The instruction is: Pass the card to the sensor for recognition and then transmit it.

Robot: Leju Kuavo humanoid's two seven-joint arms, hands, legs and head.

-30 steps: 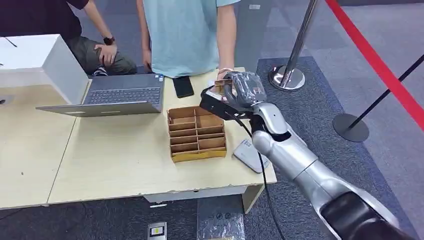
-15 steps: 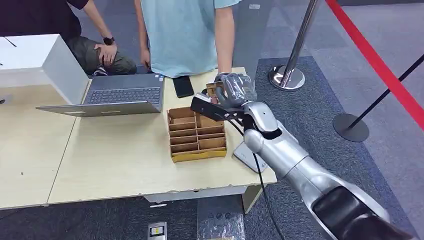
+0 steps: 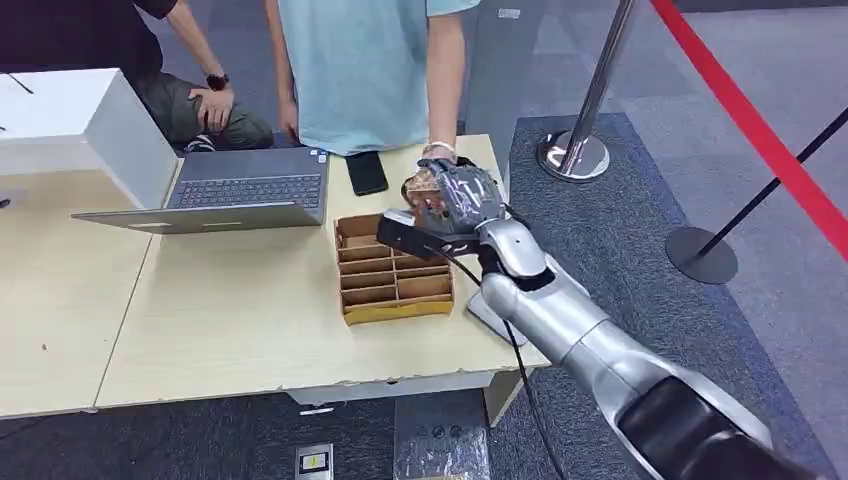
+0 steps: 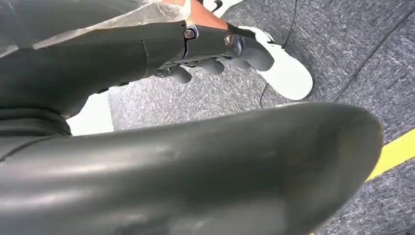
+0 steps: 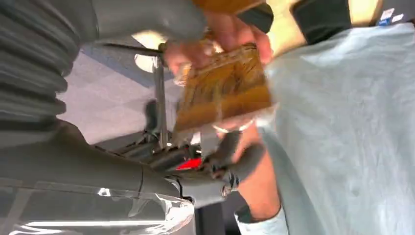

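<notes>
My right hand (image 3: 455, 195) hovers over the back right corner of the cardboard divider box (image 3: 372, 312) and holds a brown-orange card (image 3: 422, 186). In the right wrist view the card (image 5: 222, 85) sits between my dark fingers (image 5: 220, 159) and a person's fingers (image 5: 230, 36), which grip its far edge. That person, in a light blue shirt (image 3: 360, 70), stands behind the table. The white-grey sensor (image 3: 482, 312) lies at the table's right edge, partly under my forearm. My left hand (image 4: 210, 61) hangs over the grey carpet with nothing in it.
An open laptop (image 3: 240, 190) and a black phone (image 3: 366, 172) lie behind the box. A white case (image 3: 70, 120) stands at the far left. A second person crouches at the back left. Stanchion bases (image 3: 575, 155) (image 3: 700, 255) stand on the carpet to the right.
My right hand has moved left with the card, from beside the box to above its back right corner. The person's hand has stayed on the card.
</notes>
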